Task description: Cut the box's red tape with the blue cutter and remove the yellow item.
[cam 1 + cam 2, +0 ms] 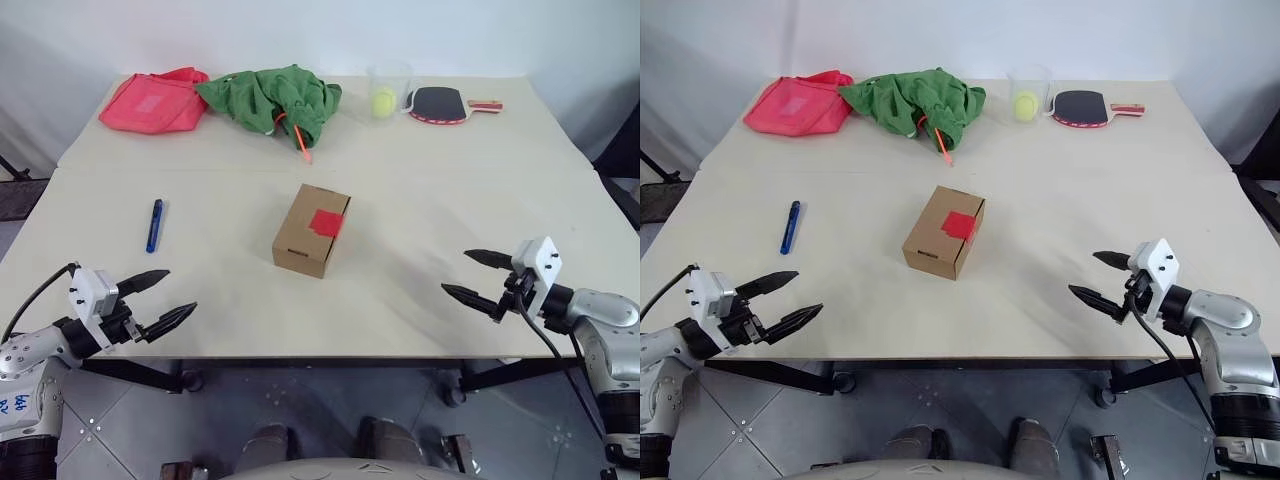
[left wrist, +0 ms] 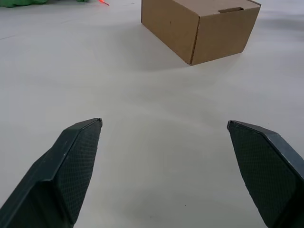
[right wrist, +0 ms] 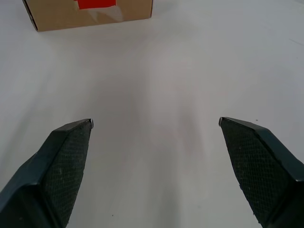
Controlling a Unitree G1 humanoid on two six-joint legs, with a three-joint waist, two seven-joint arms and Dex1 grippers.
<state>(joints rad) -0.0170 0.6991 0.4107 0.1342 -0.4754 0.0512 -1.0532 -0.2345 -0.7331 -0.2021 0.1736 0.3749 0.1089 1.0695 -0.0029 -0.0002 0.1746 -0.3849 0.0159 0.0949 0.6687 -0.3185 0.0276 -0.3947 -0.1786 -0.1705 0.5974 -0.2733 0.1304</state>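
The box sits closed near the middle of the tabletop, with the red tape across the seam where its lid meets the side facing the right edge. The blue cutter lies flat toward the left edge, well apart from the box.

The left hand hovers at the near left corner, fingers spread wide and holding nothing; the cutter lies beyond it, farther from the near edge, and the box is off toward the centre. The right hand hovers near the near right corner, also spread wide and empty, pointing across at the taped side of the box, well apart from it.

Along the far edge lie a pink-red bag, a green cloth with an orange-red stick poking out, a clear cup holding a yellow-green ball, and a paddle.
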